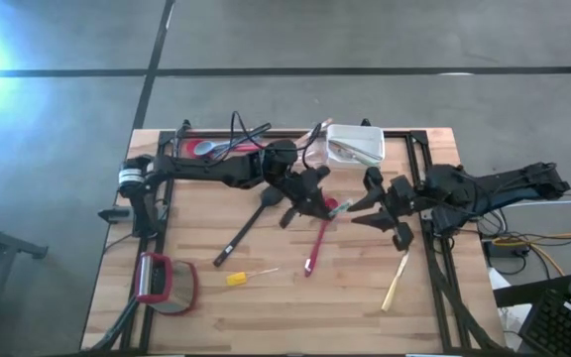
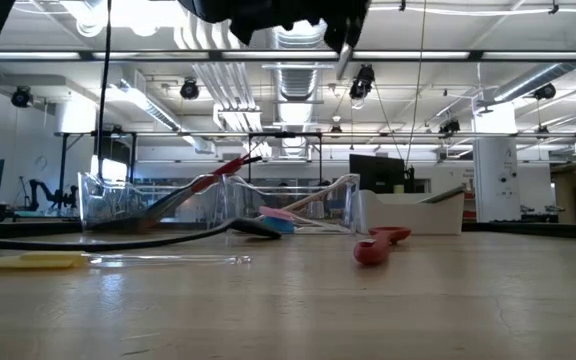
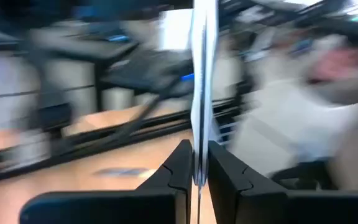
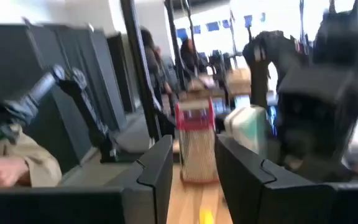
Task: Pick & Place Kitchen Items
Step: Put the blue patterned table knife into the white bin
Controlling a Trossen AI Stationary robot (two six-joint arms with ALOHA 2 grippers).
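Note:
My left gripper [image 1: 315,201] hangs over the middle of the table, shut on a thin metal piece of cutlery [image 3: 202,87]; the low view shows the cutlery [image 2: 346,52] high above the tabletop. My right gripper [image 1: 380,206] stands just to its right, open, with nothing between its fingers [image 4: 160,168]. A black spoon [image 1: 248,230], a red spatula [image 1: 319,238], a small yellow piece [image 1: 239,279] and a wooden utensil [image 1: 396,281] lie flat on the table. My left gripper pinches the metal cutlery between its two fingers, on a narrow stretch of its shaft [image 3: 198,163]. The fingers reach out about level and lie across the shaft. The cutlery stands out past the fingers, lifted clear of the table; which end is held I cannot tell.
A clear tub [image 1: 216,149] with red and dark utensils and a white tub [image 1: 357,145] stand at the far edge. A red-framed box grater [image 1: 167,285] lies at the near left. Black rails [image 1: 434,248] run along the table's sides.

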